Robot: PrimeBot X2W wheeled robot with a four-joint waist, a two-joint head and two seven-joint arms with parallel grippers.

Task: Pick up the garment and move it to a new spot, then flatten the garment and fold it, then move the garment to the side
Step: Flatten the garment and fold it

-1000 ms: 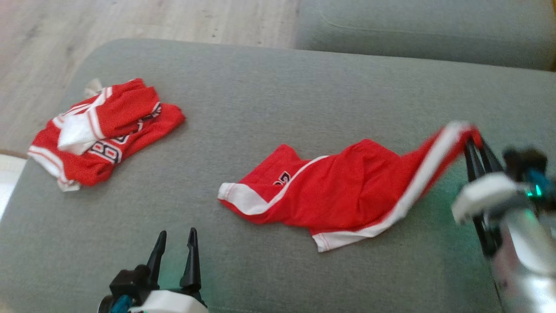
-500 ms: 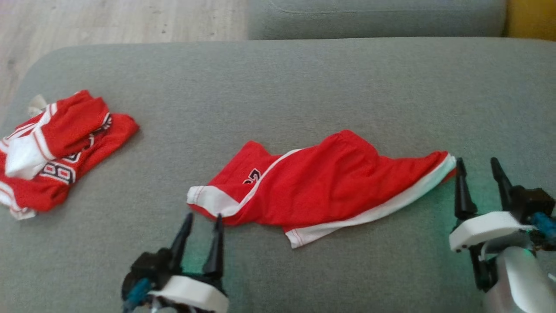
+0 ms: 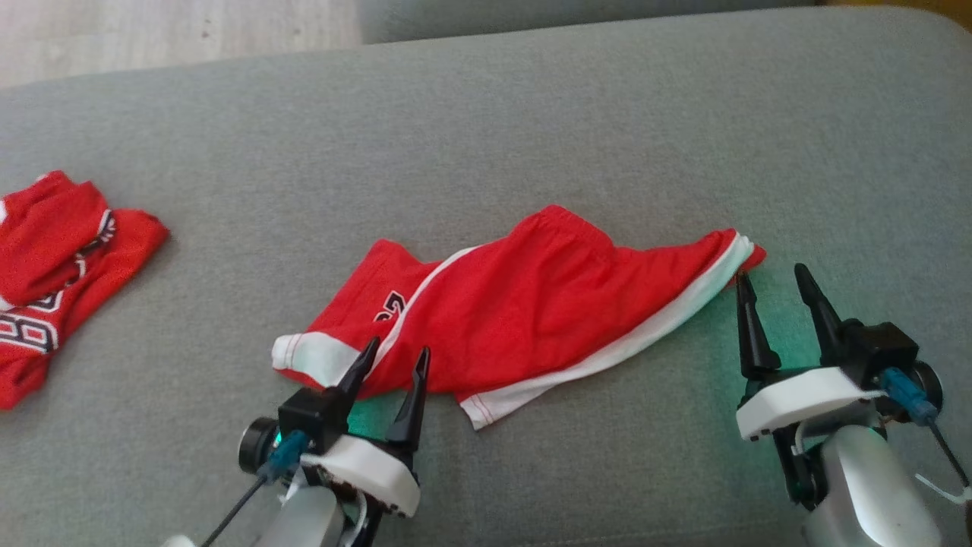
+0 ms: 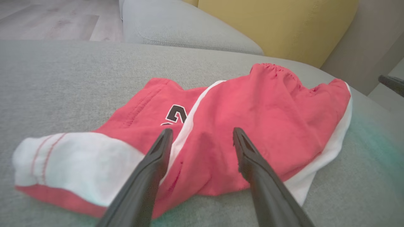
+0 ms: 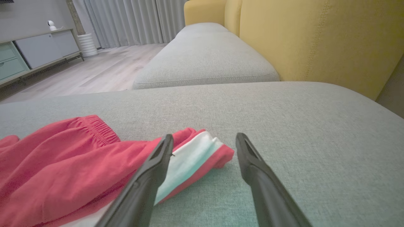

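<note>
The garment (image 3: 524, 315) is a pair of red shorts with white side stripes and a dark number, lying loosely spread and wrinkled on the grey sofa cushion (image 3: 486, 137). My left gripper (image 3: 396, 355) is open at the garment's near-left edge, by the white hem (image 4: 72, 164), its fingertips over the red cloth (image 4: 221, 126). My right gripper (image 3: 773, 273) is open just off the garment's right corner (image 5: 202, 151), holding nothing. That corner lies flat on the cushion between and ahead of its fingers.
A second red and white garment (image 3: 45, 266) with lettering lies bunched at the cushion's far left. Yellow backrests (image 5: 315, 41) rise on the right, another grey cushion (image 5: 205, 60) lies beyond, and wooden floor (image 3: 152, 30) is past the far edge.
My right gripper opened and let go of the garment's right corner, which dropped onto the cushion. My left gripper moved up to the garment's near-left edge. The camera shifted rightward.
</note>
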